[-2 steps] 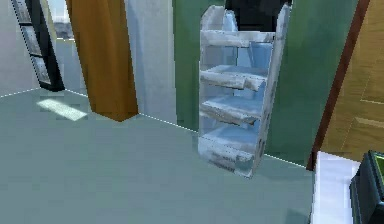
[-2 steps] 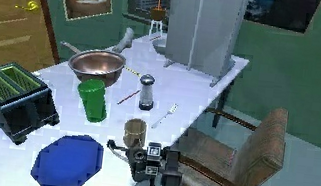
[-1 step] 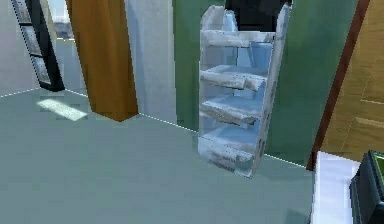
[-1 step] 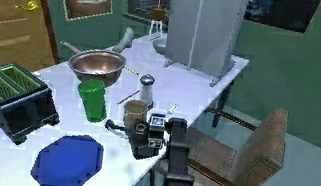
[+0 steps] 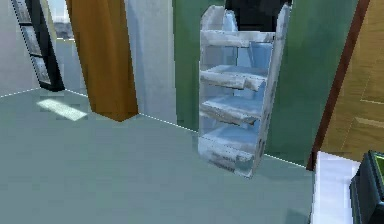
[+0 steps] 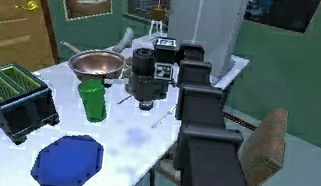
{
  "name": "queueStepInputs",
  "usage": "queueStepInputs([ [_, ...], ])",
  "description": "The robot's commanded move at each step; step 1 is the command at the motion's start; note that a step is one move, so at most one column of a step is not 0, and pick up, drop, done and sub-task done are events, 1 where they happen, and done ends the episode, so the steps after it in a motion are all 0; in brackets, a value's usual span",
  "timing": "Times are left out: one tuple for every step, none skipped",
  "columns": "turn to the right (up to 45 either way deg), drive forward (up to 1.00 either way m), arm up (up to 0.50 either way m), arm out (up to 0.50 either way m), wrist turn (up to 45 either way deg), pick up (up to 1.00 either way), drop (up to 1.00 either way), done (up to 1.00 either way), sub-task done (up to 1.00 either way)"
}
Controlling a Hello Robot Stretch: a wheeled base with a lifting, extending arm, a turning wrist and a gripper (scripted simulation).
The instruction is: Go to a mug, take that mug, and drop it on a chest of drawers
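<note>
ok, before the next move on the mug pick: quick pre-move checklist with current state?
1. Green cup upright on the table: ok.
2. End effector lined up on the cup: cannot tell; it appears right of the cup in the arm side view, and contact is unclear.
3. End effector load: cannot tell, with tabletop clutter at its far end.
4. Room around the cup: not ok; the pan is close behind it, with the toaster and blue plate nearby.
5. Drop-off spot identified: cannot tell; the forward view has an open shelf unit, not clearly drawers.
</note>
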Motion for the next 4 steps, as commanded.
queueStepInputs([
  [0.0,0.0,0.0,0.0,-45.0,0.0,0.0,0.0,0.0],
  [0.0,0.0,0.0,0.0,-45.0,0.0,0.0,0.0,0.0],
  [0.0,0.0,0.0,0.0,-15.0,0.0,0.0,0.0,0.0],
  [0.0,0.0,0.0,-0.22,0.0,0.0,0.0,0.0,0.0],
])
